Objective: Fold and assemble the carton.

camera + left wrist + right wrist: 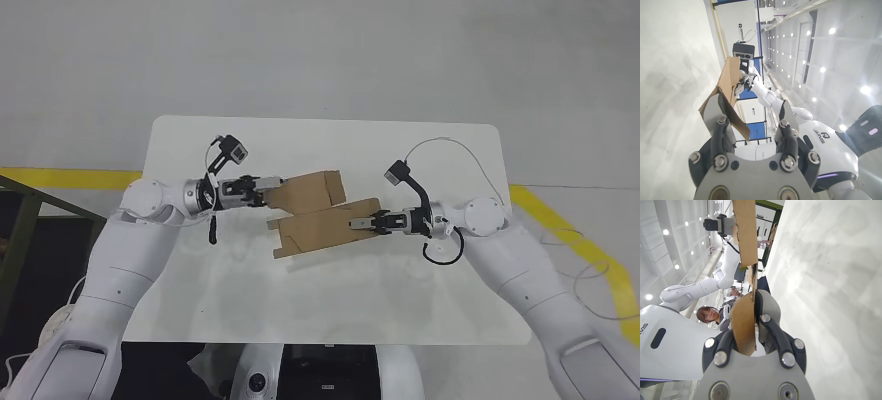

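A brown carton (310, 215), partly folded, is held above the middle of the white table (330, 300). My right gripper (352, 223) is at its right end, shut on a flap. In the right wrist view the carton flap (744, 321) runs between the jaws of the right gripper (751, 296), and one finger (766, 308) presses against it. My left gripper (268, 193) is at the carton's left end and stands open. In the left wrist view the left gripper (751, 100) has one finger (713, 109) against a flap of the carton (728, 79); the other is clear. The right gripper (740, 85) shows beyond.
A thin white cable (460, 150) loops over the table's far right part. Bare tabletop lies in front of and behind the carton. Yellow floor tape (70, 178) runs past both sides of the table.
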